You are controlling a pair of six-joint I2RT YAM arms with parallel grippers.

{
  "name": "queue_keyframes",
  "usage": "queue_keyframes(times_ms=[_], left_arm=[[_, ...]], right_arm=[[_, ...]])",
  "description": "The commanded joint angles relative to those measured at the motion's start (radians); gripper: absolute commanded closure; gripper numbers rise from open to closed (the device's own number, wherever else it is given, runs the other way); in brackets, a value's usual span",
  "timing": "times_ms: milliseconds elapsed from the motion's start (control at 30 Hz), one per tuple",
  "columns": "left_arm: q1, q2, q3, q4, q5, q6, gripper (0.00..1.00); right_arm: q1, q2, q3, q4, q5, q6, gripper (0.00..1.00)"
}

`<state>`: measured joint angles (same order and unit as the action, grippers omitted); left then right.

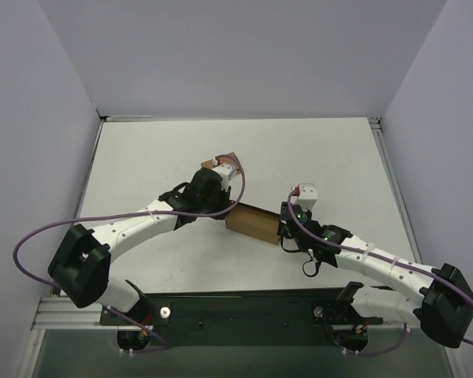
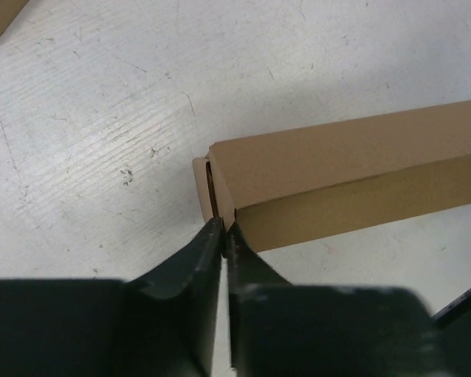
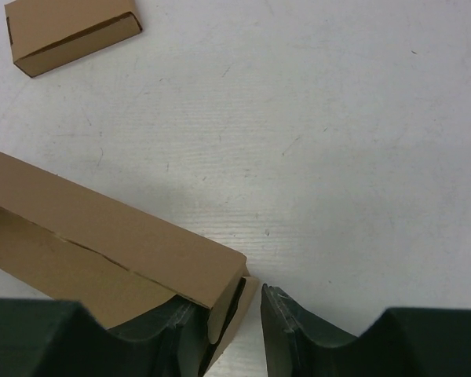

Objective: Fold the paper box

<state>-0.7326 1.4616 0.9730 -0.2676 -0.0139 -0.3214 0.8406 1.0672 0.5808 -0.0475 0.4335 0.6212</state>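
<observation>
Cardboard of the paper box [image 1: 252, 223] is already formed into a long rectangular tube. It is raised above mid-table [image 1: 142, 157], between the two arms. Left gripper [image 2: 222, 228]: jaws almost together with only a thin slit, tips touching the lower corner of the end nearest that arm. Cannot tell whether any cardboard edge is pinched there. Right gripper [image 3: 229, 305]: jaws apart, straddling the end flap [image 3: 239, 292] at the opposite end. One finger is partly hidden by the box wall; the other finger [image 3: 279, 322] stands clear of the flap. Step in hand, judged: closing that right-hand end flap. To do it well: take the flap near its crease, not its free edge. Press along the box's long axis so the tube does not skew. Left tips should brace the far end squarely, or the box slides. Risk: the long seam, showing a dark slit, may spring apart. Smaller box [image 3: 71, 31] sits well apart.
</observation>
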Motion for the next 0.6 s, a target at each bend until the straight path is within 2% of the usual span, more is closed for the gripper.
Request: queue_keyframes(times_ms=[0,200,367,467,567], left_arm=[[-0.005,-0.046,0.030,-0.035,0.054,0.015,0.71],[-0.005,-0.086,0.073,-0.076,0.084,0.039,0.45],[0.005,-0.132,0.095,-0.137,0.136,0.051,0.34],[0.039,-0.155,0.119,-0.160,0.184,0.021,0.32],[0.085,-0.168,0.142,-0.137,0.227,-0.040,0.31]], right_arm=[[0.012,0.013,-0.004,0.006,0.053,0.014,0.70],[0.012,0.017,-0.010,0.008,0.063,0.012,0.74],[0.012,0.016,-0.004,0.005,0.060,0.009,0.72],[0.018,-0.006,-0.002,-0.006,0.059,0.008,0.63],[0.023,-0.041,-0.002,-0.025,0.070,0.008,0.50]])
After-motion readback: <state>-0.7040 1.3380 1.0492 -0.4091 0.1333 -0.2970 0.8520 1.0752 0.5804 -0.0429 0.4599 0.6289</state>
